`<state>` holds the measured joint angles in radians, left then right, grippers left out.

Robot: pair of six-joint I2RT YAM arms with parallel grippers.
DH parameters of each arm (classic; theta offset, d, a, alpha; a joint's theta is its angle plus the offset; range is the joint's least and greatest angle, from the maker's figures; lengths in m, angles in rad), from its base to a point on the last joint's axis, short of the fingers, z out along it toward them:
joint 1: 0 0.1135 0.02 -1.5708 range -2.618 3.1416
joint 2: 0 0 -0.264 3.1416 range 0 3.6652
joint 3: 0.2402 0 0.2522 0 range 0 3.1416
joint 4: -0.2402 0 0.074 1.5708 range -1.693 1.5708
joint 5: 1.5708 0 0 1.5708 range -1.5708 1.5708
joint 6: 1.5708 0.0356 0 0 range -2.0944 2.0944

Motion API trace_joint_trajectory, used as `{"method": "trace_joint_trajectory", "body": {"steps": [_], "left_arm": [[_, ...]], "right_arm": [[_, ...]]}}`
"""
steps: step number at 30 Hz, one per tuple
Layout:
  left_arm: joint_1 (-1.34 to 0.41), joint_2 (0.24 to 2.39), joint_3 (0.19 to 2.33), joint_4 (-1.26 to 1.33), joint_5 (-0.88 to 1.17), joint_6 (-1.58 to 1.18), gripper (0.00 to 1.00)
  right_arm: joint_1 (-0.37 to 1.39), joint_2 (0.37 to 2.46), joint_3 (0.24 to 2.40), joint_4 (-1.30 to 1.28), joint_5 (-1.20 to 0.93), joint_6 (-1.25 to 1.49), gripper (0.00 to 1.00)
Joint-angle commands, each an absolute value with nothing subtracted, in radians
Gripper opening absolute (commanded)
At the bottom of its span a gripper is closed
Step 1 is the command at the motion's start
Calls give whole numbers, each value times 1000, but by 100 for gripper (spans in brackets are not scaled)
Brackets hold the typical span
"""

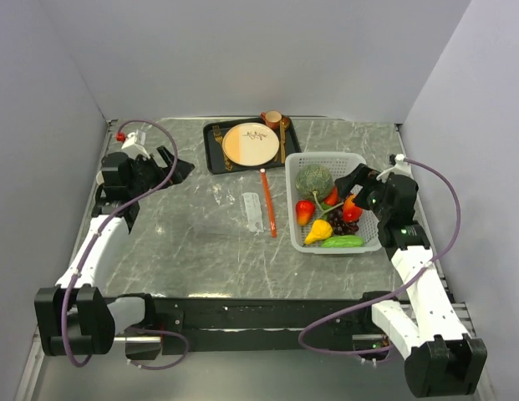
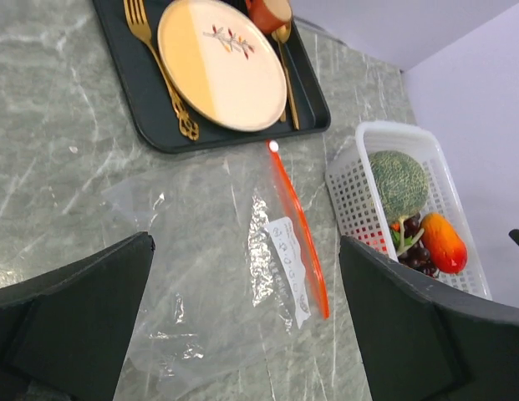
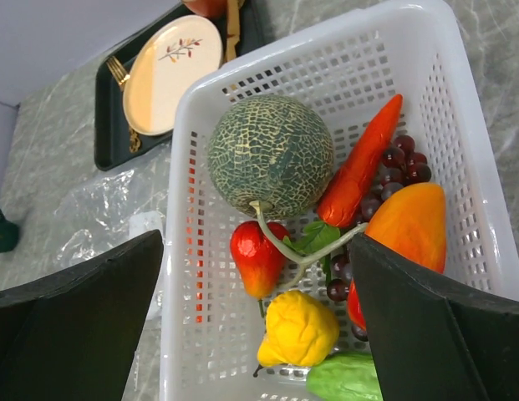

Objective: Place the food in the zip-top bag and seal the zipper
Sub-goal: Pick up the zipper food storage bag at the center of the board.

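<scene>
Nothing bagged yet. Clear floppy zip-top bag (image 2: 209, 251) lies flat on grey bench (image 2: 58, 125); toy fruit and vegetables (image 3: 272, 154) all in white mesh basket (image 3: 359, 75). My left end effector (image 2: 246, 292) and right end effector (image 3: 255, 276) gape wide, empty.

Bright even overhead light, soft shadows, glare on zip-top bag (image 2: 211, 266), near fingers (image 2: 67, 326) blurred in wrist views
</scene>
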<state>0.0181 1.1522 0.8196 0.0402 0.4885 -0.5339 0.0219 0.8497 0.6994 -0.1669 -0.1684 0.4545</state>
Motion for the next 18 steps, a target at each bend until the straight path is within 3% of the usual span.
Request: {"method": "trace_joint_trajectory", "body": {"steps": [1,5,9,14,18], "left_arm": [[18,1106,830,75,428,-523,99],[20,1250,931,-174,362,-493,99],[17,1431,997,-196,488,-514,99],[-57,1310,957,-149,401,-534,99],[-141,1301,998,-162,479,-488,99]], "right_arm": [[21,873,770,-189,-133,457,100],[23,884,773,-181,-149,483,100],[21,885,752,-141,-182,509,100],[21,887,764,-182,-166,476,100],[21,891,796,-231,-114,402,100]]}}
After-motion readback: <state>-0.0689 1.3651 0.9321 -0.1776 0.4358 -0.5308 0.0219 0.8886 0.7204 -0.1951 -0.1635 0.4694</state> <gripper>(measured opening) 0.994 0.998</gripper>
